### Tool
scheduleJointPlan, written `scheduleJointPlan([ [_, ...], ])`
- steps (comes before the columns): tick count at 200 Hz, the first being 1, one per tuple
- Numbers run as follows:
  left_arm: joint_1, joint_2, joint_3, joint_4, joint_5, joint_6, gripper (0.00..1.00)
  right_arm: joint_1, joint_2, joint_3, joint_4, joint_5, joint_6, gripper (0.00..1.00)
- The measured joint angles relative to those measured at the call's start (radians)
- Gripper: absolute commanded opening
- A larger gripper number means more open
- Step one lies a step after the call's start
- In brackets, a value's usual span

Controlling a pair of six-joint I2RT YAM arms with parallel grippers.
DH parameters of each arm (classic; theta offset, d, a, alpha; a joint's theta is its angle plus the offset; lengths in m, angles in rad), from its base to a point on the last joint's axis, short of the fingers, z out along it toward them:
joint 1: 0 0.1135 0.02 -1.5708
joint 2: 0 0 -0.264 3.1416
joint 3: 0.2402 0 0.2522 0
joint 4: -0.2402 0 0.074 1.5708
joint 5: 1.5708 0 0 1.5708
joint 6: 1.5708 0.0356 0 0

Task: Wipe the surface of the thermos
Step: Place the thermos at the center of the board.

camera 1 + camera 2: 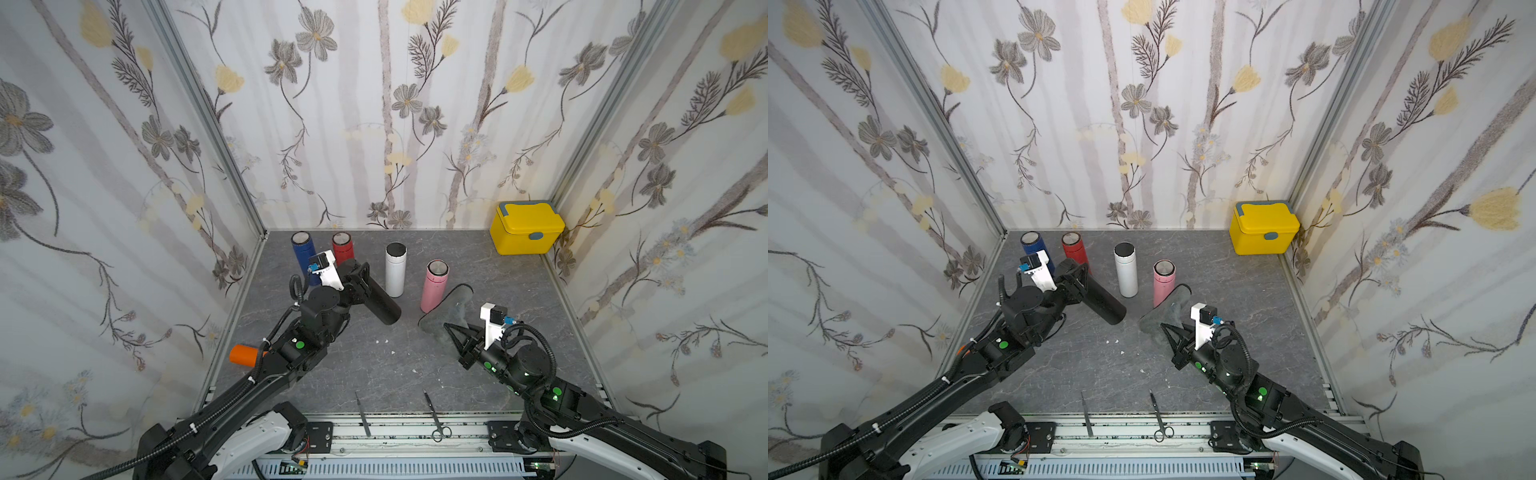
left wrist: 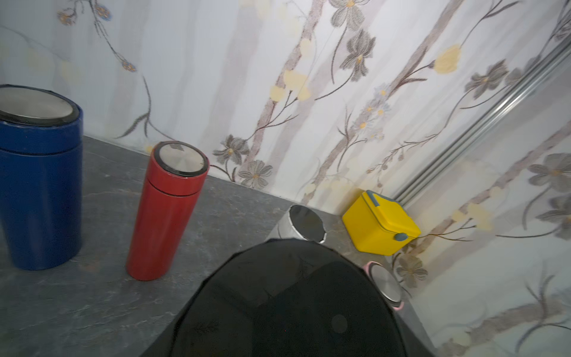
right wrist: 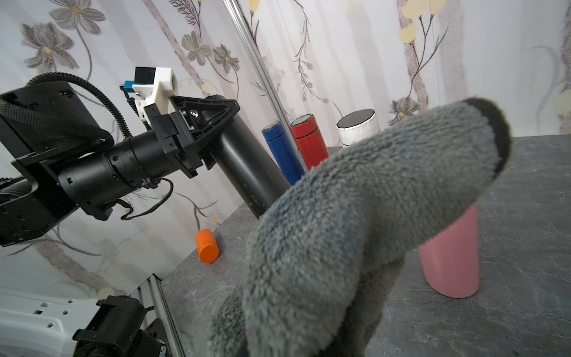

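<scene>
My left gripper (image 1: 360, 277) is shut on a black thermos (image 1: 381, 302), holding it tilted above the table's left middle with its free end pointing right and toward me. In the left wrist view the black thermos (image 2: 290, 303) fills the lower part and hides the jaws. My right gripper (image 1: 448, 327) is shut on a grey fluffy cloth (image 1: 448, 308), which stands up from its tips just right of the thermos, apart from it. In the right wrist view the cloth (image 3: 355, 216) covers the jaws, with the black thermos (image 3: 247, 167) behind it.
Blue (image 1: 302, 253), red (image 1: 343, 247), white (image 1: 395, 270) and pink (image 1: 433, 286) thermoses stand upright behind. The cloth is close to the pink one. A yellow box (image 1: 525, 228) sits back right, an orange cylinder (image 1: 245, 354) lies left, and tweezers (image 1: 362, 413) and scissors (image 1: 436, 415) lie at the front edge.
</scene>
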Motion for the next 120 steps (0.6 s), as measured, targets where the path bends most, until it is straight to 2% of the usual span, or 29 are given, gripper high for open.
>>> scheduleJointPlan([
  [63, 0.042, 0.169, 0.001, 0.055, -0.078, 0.195, 0.00, -0.014, 0.035, -0.011, -0.028, 0.036, 0.003, 0.00],
  [120, 0.058, 0.278, -0.015, 0.195, -0.143, 0.280, 0.00, -0.027, 0.029, -0.028, -0.031, 0.051, -0.001, 0.00],
])
